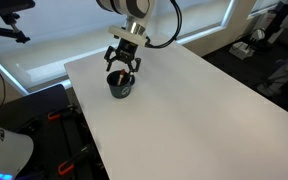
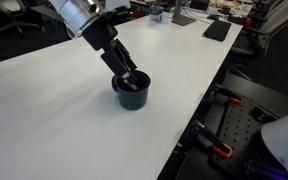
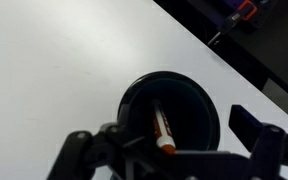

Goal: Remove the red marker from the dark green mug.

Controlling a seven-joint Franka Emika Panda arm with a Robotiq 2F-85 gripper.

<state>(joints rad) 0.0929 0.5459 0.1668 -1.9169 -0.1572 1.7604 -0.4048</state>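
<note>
Robot gripper [image 1: 123, 70], fingers spread open, hovers just above a dark green mug [image 1: 121, 89] on a white table [image 1: 204, 100]; the red marker [image 3: 162, 128] leans inside the mug, clear of both fingers

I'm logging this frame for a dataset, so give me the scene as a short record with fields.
surface: white table
container: dark green mug, upright on the table
contents: red marker, leaning inside the mug
tool: gripper right above the mug, jaws open either side of the marker
task state: marker not yet gripped or removed
</note>
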